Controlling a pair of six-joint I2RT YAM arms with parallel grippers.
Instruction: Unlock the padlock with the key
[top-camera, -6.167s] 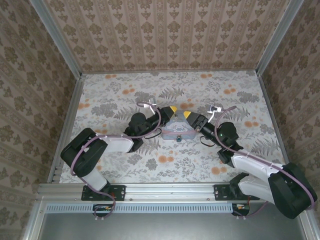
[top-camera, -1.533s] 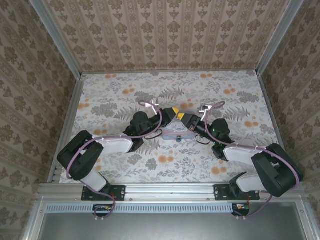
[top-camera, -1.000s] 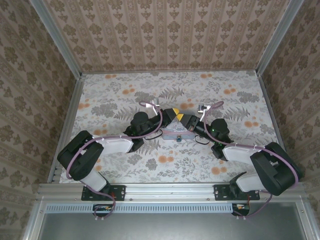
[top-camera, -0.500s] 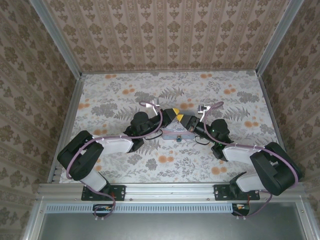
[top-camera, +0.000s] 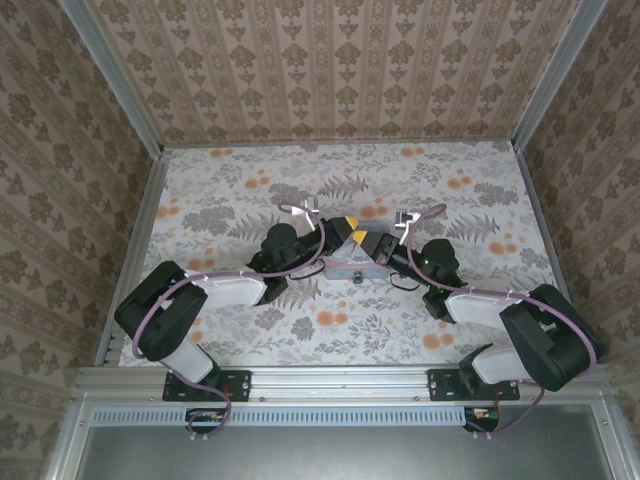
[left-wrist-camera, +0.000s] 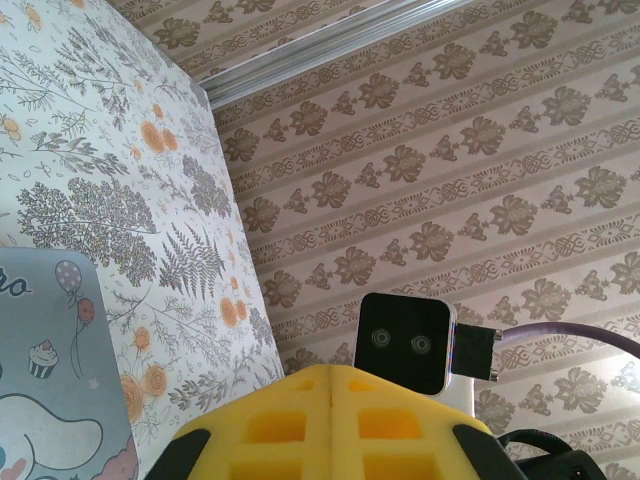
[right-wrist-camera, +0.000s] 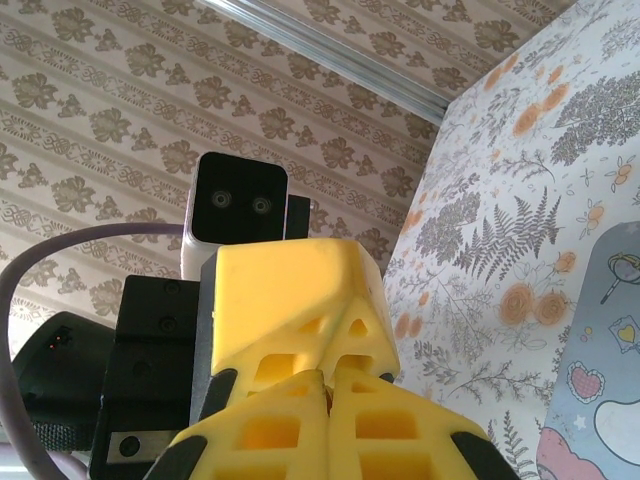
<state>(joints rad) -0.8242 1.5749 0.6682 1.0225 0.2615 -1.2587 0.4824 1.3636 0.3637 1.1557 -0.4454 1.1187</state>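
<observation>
floral cloth is covering the table (top-camera: 230, 190), and patterned wallpaper is closing it in on three sides. at the middle of the top view the two arms are meeting tip to tip over a pale-blue cartoon tin (top-camera: 345, 264). the left gripper (top-camera: 346, 221) is hanging above the tin's upper edge in the frame, and the right gripper (top-camera: 362, 241) is sitting just below and right of it, the two nearly touching. in each wrist view the yellow foam fingers (left-wrist-camera: 270, 430) are pressing together along a thin seam, so both pairs of jaws are fully closed. whether either is pinching the key i cannot tell. the padlock (top-camera: 356, 277) is lying right at the tin's lower edge in the top view, a tiny dark speck with a bluish glint, just below the frame's centre. it is therefore sitting toward the bottom of the picture from both grippers, with the tin's lid between them, and the right gripper is looking slightly nearer. the padlock's long axis is too small to read. the tin appears to be sitting with its lid down, so what it is holding i cannot say. i am judging that the coming move is calling for a gripper to travel down-frame across the lid to the lock.
</observation>
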